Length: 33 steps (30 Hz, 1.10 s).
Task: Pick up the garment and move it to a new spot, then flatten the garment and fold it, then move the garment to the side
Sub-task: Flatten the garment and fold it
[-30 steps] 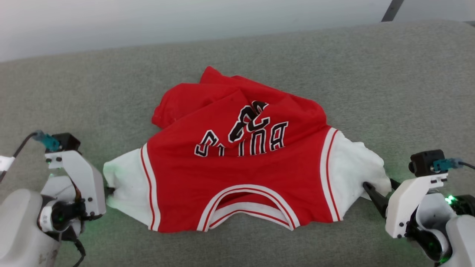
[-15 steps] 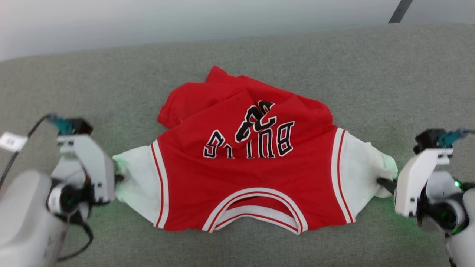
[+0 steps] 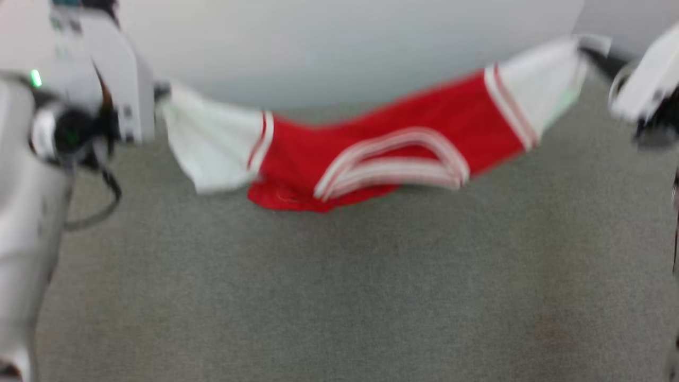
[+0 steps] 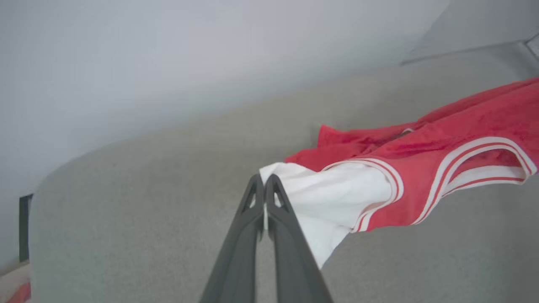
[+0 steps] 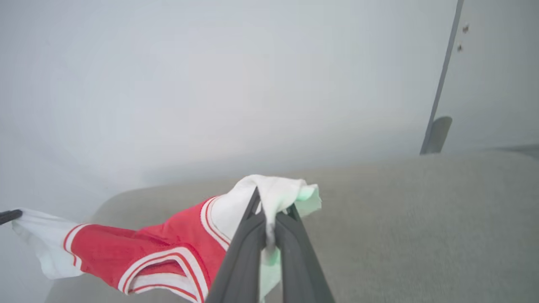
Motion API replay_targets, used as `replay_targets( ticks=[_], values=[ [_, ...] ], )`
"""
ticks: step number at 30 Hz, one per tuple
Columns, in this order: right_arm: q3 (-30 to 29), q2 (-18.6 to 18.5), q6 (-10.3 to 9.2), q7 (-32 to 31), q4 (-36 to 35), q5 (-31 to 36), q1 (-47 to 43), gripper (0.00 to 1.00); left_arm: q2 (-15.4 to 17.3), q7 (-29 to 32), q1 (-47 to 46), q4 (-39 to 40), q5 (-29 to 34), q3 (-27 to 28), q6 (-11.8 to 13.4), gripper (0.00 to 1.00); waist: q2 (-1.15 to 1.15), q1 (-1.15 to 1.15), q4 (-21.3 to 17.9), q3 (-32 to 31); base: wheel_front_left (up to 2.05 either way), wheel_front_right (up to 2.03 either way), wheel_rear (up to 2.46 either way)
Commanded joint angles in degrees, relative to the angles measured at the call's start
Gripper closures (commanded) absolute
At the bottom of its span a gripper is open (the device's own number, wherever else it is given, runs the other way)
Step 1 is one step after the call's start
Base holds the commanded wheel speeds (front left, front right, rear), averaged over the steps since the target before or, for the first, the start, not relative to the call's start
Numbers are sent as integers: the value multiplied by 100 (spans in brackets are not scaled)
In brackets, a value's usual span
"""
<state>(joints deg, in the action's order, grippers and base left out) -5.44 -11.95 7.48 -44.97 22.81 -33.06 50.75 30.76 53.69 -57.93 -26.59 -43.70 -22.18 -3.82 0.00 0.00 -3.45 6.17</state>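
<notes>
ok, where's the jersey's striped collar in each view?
Head view: collar at centre, in the upper half, blurred.
Left wrist view: collar at the right edge, around mid-height.
Right wrist view: collar at lower left, near the bottom edge.
Shared landmark: the grey cushion beneath it.

Red garment (image 3: 307, 154) w/ white sleeves & red-white striped trim; grey surface (image 3: 339, 297), pale grey wall (image 5: 168, 84).

Smooth cloth garment (image 3: 382, 138); matt, nubby grey surface (image 3: 339, 297).
</notes>
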Motion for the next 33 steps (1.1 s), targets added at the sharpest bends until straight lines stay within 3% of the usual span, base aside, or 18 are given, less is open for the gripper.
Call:
replay_targets(
  ticks=[1,8,18,23,27,33],
  values=[
    [-98,45,2,187,137,161,315,100,-64,-83,-286,-122,61,16,-21,100,0,0,94,-268,0,0,0],
    [-250,268,2,982,916,499,1490,100,-300,-673,-1535,-786,309,18,-139,100,0,0,176,-547,0,0,0],
    [-272,352,2,1186,1629,465,2415,100,-504,-1000,-2527,-1494,326,-75,-276,100,0,0,255,-464,0,0,0],
    [-189,293,2,1318,1626,625,2824,100,-489,-1104,-2971,-1536,402,-144,-316,100,0,0,268,258,0,0,0],
    [-63,227,2,1788,1697,906,3222,100,-497,-1515,-3319,-1539,629,-278,-324,100,0,0,293,1092,0,0,0],
    [224,178,2,3229,2089,1493,3963,100,-812,-2989,-4064,-1821,1068,-317,-198,100,0,0,422,2368,0,0,0]
  ],
)
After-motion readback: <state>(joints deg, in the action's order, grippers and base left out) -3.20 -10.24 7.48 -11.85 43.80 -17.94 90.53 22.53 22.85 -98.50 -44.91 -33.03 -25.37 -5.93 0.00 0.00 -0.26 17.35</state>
